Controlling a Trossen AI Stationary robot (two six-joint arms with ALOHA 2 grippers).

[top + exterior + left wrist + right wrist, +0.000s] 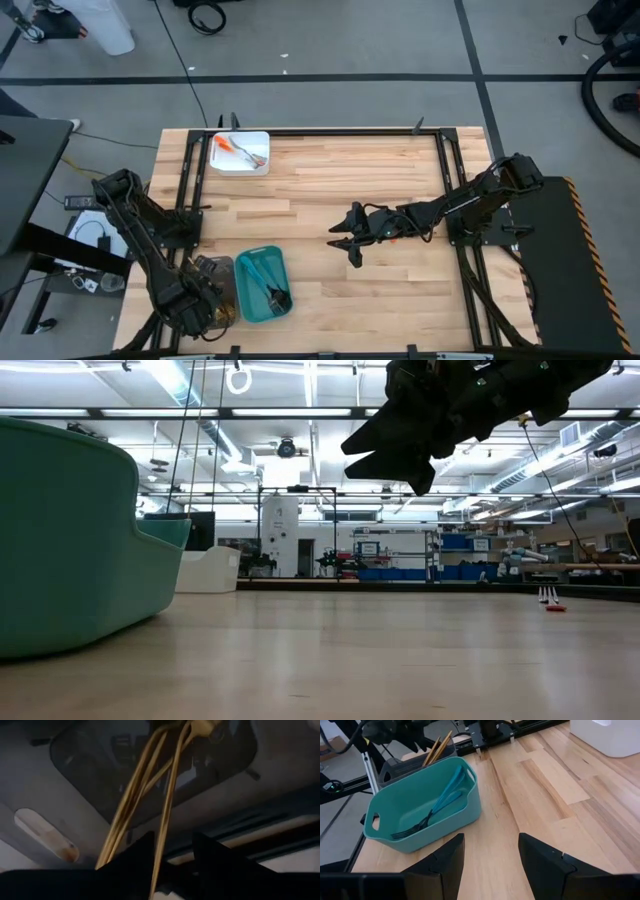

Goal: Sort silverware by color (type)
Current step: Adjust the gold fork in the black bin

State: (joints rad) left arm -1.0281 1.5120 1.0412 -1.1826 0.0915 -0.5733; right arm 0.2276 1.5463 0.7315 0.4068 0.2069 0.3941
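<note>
The left gripper (170, 865) sits low over the grey tray (215, 285) at the near left corner of the table, its two fingers (132, 857) a narrow gap apart with the handle of one gold piece (167, 815) running between them. Whether the fingers press on that handle cannot be told. More gold handles lean together in the same tray, poking up past its rim.

Just right of the grey tray stands the teal tray (420, 805), holding the teal-handled cutlery (447, 792) with dark heads (412, 830) lying along its floor.

The right gripper (487, 855) hangs in the air over the middle of the wooden table (330, 200), its fingers part open and holding nothing, pointed toward the teal tray.

At the far left of the table a white tray (240, 155) holds orange pieces (222, 145) and a silver one.
</note>
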